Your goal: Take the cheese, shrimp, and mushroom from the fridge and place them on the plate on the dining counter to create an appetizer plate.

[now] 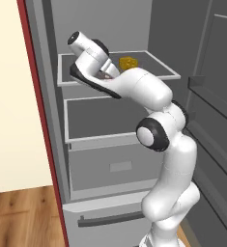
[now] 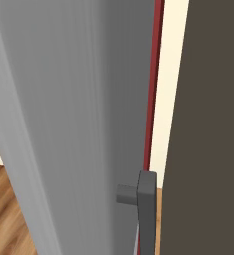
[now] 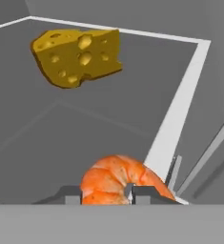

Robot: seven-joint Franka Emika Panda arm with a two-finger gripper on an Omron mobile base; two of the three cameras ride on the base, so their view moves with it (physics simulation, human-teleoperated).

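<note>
1. The fridge (image 1: 110, 144) stands open in front of you: a tall grey cabinet with flat grey shelves edged in pale rims, a drawer below, and a bottom drawer with a dark handle. In the right base view you see its grey door edge and a handle.
2. Your arm reaches from the lower right of the left base view up onto the upper shelf (image 1: 158, 67), wrist bent down toward the shelf floor.
3. The cheese (image 3: 77, 56) is the bigger food: a bright yellow wedge with holes, lying on that shelf's floor toward the back. In the hand view its long axis runs roughly left to right. In the left base view you find it just beyond the wrist.
4. The shrimp (image 3: 120, 181) is a curled orange-pink crescent with banded segments, arched upward in the hand view, its ends pointing down toward the fingertips. It sits near the shelf's pale rim, well apart from the cheese.
5. The gripper (image 3: 106, 193) has its dark tips right at the shrimp, fairly narrow; whether they actually clamp it, you cannot tell.
</note>
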